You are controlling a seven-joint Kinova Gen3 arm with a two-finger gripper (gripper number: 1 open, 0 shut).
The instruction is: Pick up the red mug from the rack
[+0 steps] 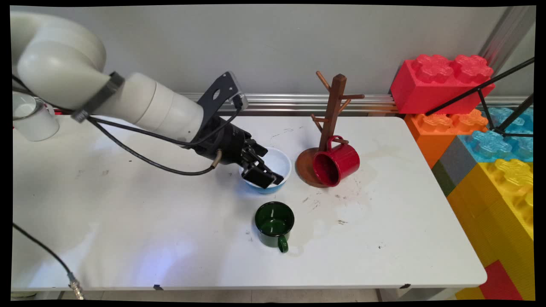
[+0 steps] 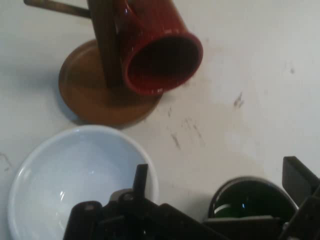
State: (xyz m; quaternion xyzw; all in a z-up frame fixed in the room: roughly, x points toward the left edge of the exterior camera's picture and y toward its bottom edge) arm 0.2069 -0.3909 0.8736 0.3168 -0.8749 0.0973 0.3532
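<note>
White table [image 1: 384,221] against a grey wall, large toy bricks [image 1: 439,83] to one side. The gripper [image 1: 264,174] is well above the blue bowl [image 1: 281,164], its fingers [image 2: 141,175] spread apart. One sits above the bowl's white inside and the other is outside it, with both well above the rim. There is no contact with the bowl. A green mug [image 1: 274,221] stands just beside the bowl. A red mug [image 1: 337,164] hangs on the wooden mug tree [image 1: 335,102] beyond the fingertips.
</note>
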